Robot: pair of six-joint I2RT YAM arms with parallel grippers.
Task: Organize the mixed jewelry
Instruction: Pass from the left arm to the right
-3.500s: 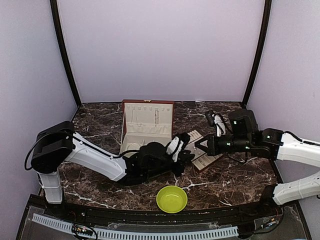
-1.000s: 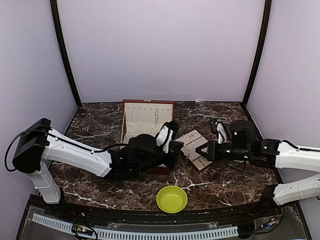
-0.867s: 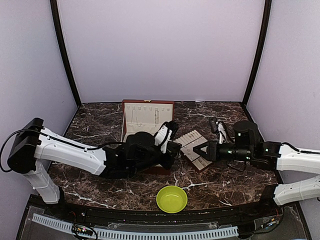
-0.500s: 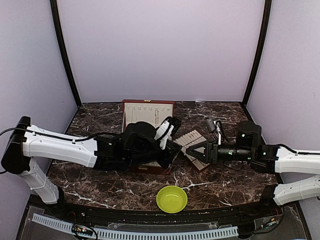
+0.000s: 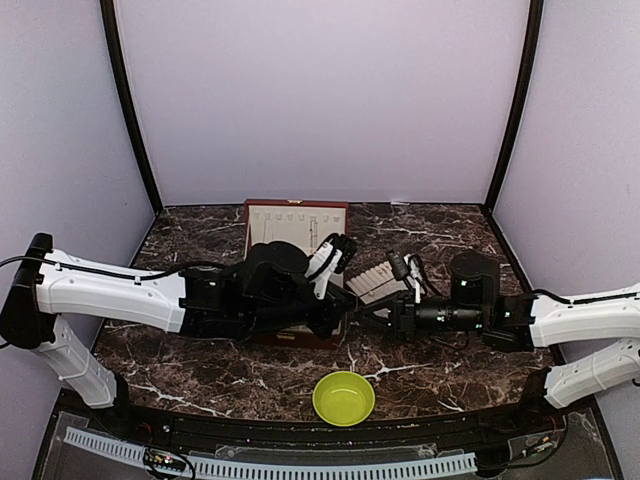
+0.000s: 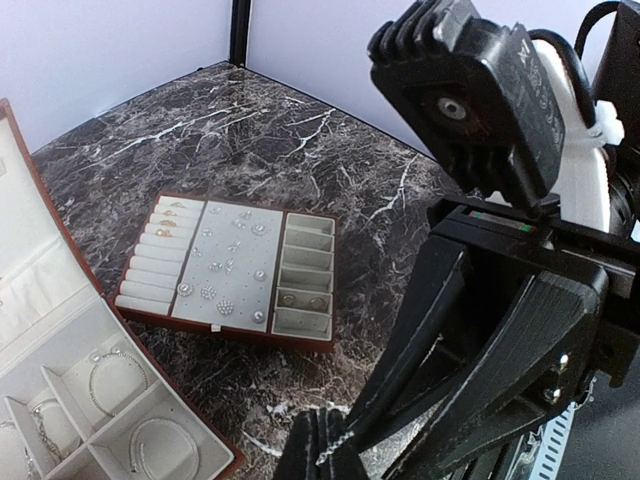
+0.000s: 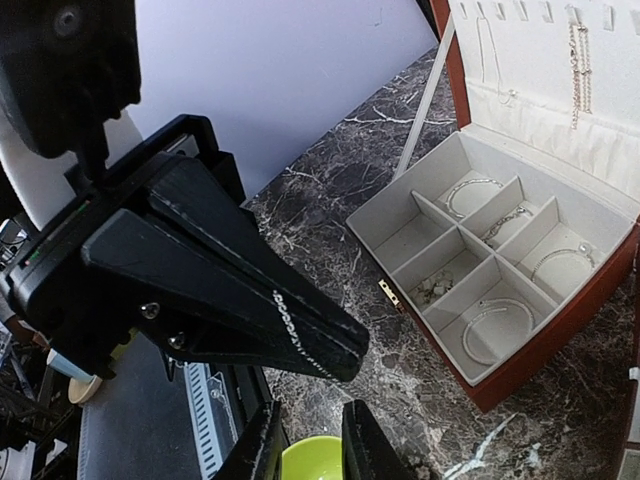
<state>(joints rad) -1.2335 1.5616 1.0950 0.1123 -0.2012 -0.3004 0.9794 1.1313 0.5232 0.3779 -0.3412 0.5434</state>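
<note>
Thin wire hoops [image 7: 495, 328] are laid in the jewelry box [image 7: 560, 325] compartments, beads [image 7: 432, 288] in a neighbouring one. Likely light, springy, easily bent, so they're best nipped gently at the rim. Left pincer [image 7: 340, 358] is squeezed shut, right pincer [image 7: 312, 442] barely parted, tips nearly met.

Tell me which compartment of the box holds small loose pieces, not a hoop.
The middle compartment in the row by the clasp: it holds a heap of pale pieces; the others hold hoops, a chain or nothing.
</note>
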